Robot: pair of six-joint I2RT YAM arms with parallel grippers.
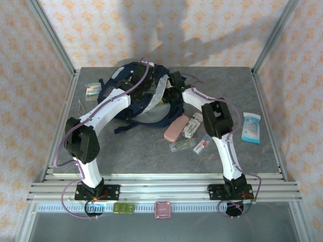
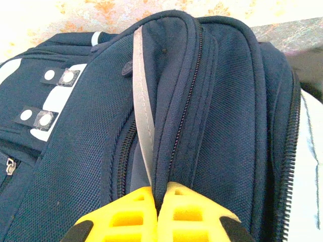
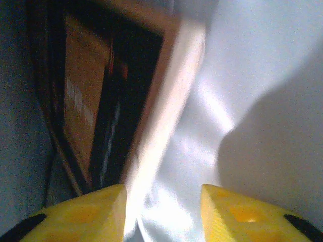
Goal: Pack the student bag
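The student bag (image 1: 132,96) is found at the far centre of the grey table (image 1: 126,151), lying on its side with its mouth turned toward the right arm (image 1: 217,121) and pale lining (image 1: 160,108) exposed. In the left wrist view the bag's navy woven fabric is seen close up, crossed by a grey stripe (image 2: 144,116), with white patches (image 2: 56,98) bearing round studs at the left and several zip tracks (image 2: 187,101) running along the ridged seams. The left gripper (image 2: 159,194) is pressed together on a raised fold of the bag, the fabric and the lower end of the stripe being pinched between the yellow fingers (image 2: 131,212). The left arm (image 1: 108,108) is stretched forward and inward over the bag. The right arm is bent at the elbow and angled inward to the bag's mouth. The right gripper (image 3: 162,199) is held spread, nothing being gripped; the pale lining lies between and beyond its fingers, and a dark-edged flat item (image 3: 96,101) to its left is too blurred to identify. A pink case (image 1: 175,128) lies just beside the bag on the table, and a blue-and-white packet (image 1: 251,127) lies well apart, near the right edge.
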